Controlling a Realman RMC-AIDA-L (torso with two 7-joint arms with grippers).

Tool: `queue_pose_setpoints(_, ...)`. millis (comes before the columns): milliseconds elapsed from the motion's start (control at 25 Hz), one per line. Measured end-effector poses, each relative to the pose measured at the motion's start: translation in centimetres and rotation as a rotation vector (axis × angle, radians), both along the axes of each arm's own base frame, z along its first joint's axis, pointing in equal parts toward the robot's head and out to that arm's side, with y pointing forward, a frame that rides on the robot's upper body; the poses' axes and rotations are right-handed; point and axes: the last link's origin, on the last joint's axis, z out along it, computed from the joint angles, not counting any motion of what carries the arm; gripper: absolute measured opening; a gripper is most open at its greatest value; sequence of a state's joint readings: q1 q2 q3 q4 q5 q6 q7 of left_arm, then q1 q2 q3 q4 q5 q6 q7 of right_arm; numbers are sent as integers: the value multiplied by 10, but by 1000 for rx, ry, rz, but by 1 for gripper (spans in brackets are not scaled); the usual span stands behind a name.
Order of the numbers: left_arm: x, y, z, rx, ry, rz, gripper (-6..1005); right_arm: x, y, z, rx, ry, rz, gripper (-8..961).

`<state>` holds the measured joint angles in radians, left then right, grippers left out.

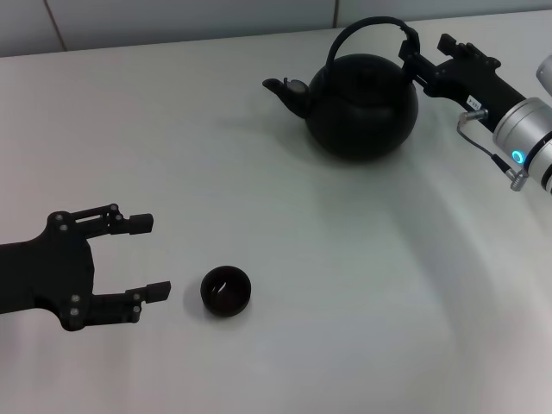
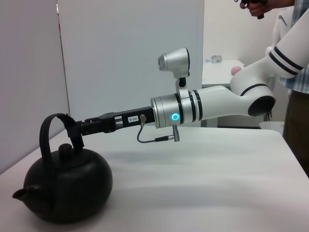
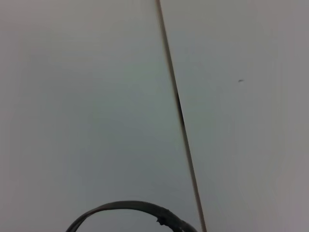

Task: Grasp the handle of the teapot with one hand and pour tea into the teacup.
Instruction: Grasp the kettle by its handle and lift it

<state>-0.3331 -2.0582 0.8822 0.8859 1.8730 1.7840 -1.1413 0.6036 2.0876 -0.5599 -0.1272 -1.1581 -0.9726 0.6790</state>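
The black teapot (image 1: 362, 108) stands upright at the far middle-right of the white table, its spout (image 1: 278, 86) pointing left. My right gripper (image 1: 409, 50) reaches in from the right and is open around the right side of the arched handle (image 1: 362, 26). The left wrist view shows the same from the side, with the right gripper (image 2: 77, 129) on the handle (image 2: 46, 137) above the teapot (image 2: 67, 191). Only an arc of the handle (image 3: 125, 207) shows in the right wrist view. The small black teacup (image 1: 226, 291) sits near the front. My left gripper (image 1: 155, 257) rests open just left of it, not touching.
Bare white table (image 1: 345, 285) lies between teacup and teapot. A wall runs along the table's far edge. In the left wrist view a person (image 2: 294, 72) stands at the far side behind the right arm, near another table (image 2: 222, 72).
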Motion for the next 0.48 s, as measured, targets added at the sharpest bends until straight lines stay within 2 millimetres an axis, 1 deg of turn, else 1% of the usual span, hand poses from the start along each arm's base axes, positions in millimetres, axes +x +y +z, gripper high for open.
queue_pose_setpoints(360,1,0,0,1,2,-4,782,-4,2,-5,-15,8,-1,679)
queue_pose_setpoints(480,0,1,1,3,1,-2,782,-5,3,-6,-19,10,0,643)
